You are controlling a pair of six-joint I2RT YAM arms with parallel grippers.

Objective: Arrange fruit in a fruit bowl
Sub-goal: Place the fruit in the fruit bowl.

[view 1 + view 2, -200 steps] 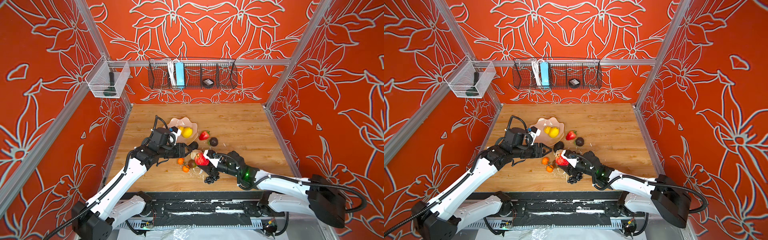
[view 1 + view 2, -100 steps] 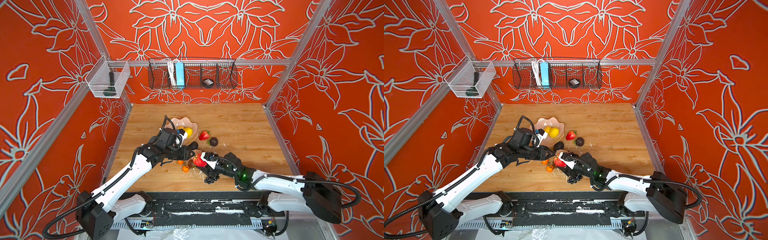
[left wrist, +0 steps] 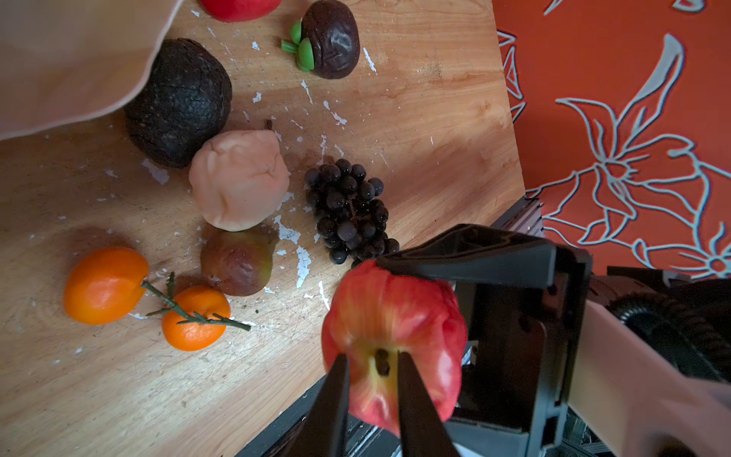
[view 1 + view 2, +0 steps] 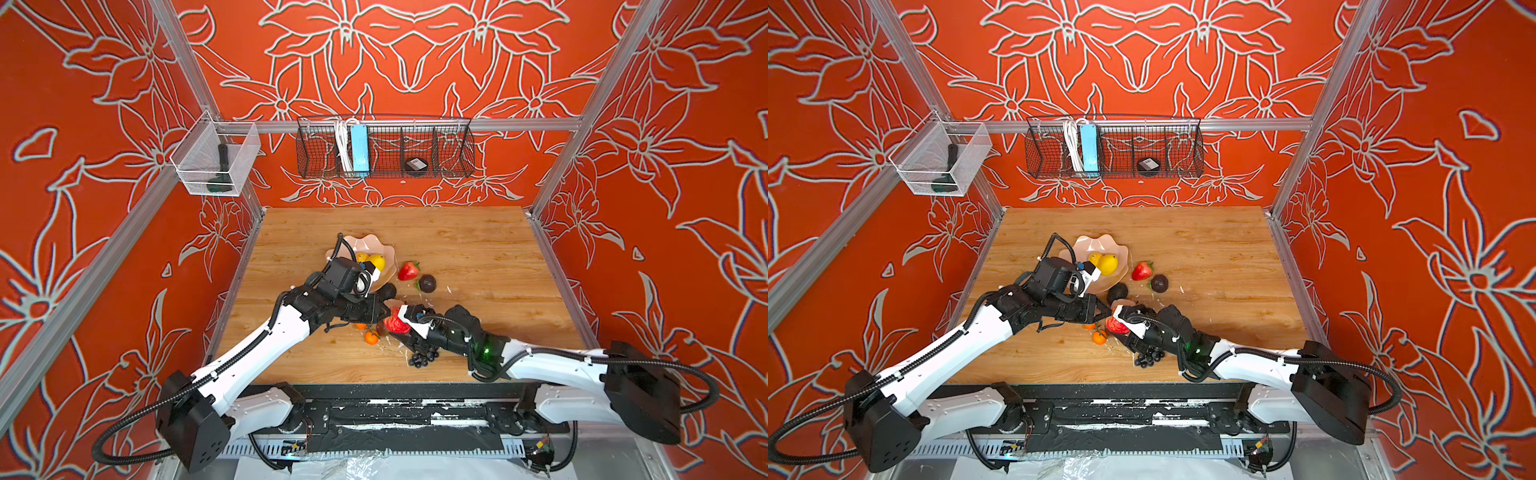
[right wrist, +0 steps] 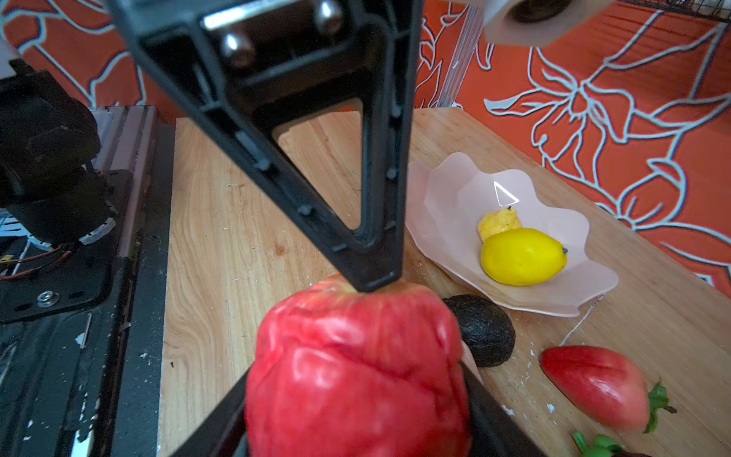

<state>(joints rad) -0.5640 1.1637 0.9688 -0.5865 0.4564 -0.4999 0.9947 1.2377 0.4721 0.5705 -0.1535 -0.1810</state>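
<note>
The worktop [image 4: 478,257] carries the pink fruit bowl [image 4: 374,243] at centre frame in both top views. It holds a yellow lemon [image 4: 377,262], and most of the fruit lies loose below it. Lower centre, my right jaws grip the red fruit [image 4: 395,323]. My left jaws have just narrowed onto its dimpled end and are not yet gripping it. I judge this a handover toward the bowl.
</note>
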